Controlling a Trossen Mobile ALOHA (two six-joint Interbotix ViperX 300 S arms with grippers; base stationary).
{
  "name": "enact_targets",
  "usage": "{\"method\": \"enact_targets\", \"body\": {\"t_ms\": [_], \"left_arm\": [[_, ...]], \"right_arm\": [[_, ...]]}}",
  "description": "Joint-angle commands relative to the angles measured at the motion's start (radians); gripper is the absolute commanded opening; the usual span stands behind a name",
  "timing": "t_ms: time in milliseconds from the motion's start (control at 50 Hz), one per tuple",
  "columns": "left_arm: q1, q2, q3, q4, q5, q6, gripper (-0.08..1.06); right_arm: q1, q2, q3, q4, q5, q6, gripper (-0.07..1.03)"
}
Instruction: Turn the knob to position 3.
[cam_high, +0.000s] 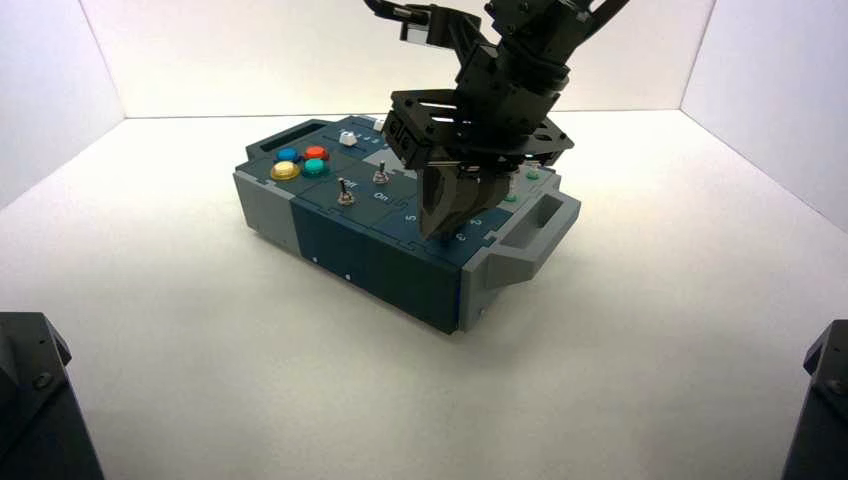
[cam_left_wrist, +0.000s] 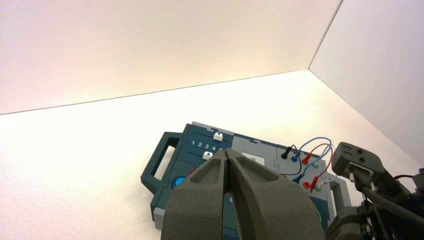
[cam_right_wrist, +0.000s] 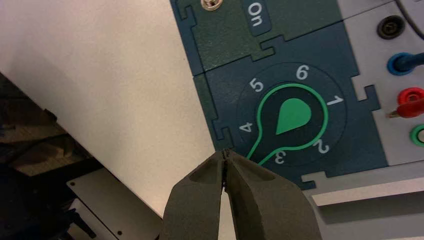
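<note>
Near the box's front right corner, in the dark panel beside the right grey handle (cam_high: 560, 218), sits the knob (cam_right_wrist: 294, 116), black with a teardrop of green on top. Numerals 1 to 6 ring it, the 3 (cam_right_wrist: 280, 157) among them. The right gripper (cam_right_wrist: 225, 152) is over that same corner, its two fingers closed together, tips near the knob's pointed end; whether they touch it I cannot tell. From the high view, this gripper covers most of the knob. The left gripper (cam_left_wrist: 226, 150), fingers also closed, is held back on the near side of the box.

Leftward on the box (cam_high: 375, 280) come two metal toggle switches (cam_high: 345, 193) and an "On" label (cam_right_wrist: 256, 15). At the left end are blue, red, yellow and teal push buttons (cam_high: 285, 171), with white sliders (cam_left_wrist: 207, 155) by the far edge. Coloured wires (cam_left_wrist: 327, 145) plug in toward the far right part.

The knob's long axis slants across its panel, and its tip points between 3 and 4 (cam_right_wrist: 245, 127), toward the front right corner.

The box stands turned at an angle on a smooth white worktop (cam_high: 250, 400), with pale walls (cam_high: 250, 55) at the back and sides.
</note>
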Motion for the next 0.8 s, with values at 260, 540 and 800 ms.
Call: {"method": "enact_targets", "body": {"t_ms": [260, 540, 800], "left_arm": [[-0.005, 0.003, -0.012, -0.002, -0.009, -0.002, -0.03], [-0.005, 0.003, -0.012, -0.002, -0.011, -0.002, -0.03], [-0.005, 0.003, -0.012, -0.003, -0.011, -0.002, -0.03]], "right_arm": [[-0.012, -0.009, -0.008, -0.002, -0.008, -0.003, -0.02], [-0.023, 0.012, -0.006, -0.002, -0.008, -0.003, -0.02], [-0.034, 0.02, -0.005, -0.002, -0.018, -0.005, -0.02]]}}
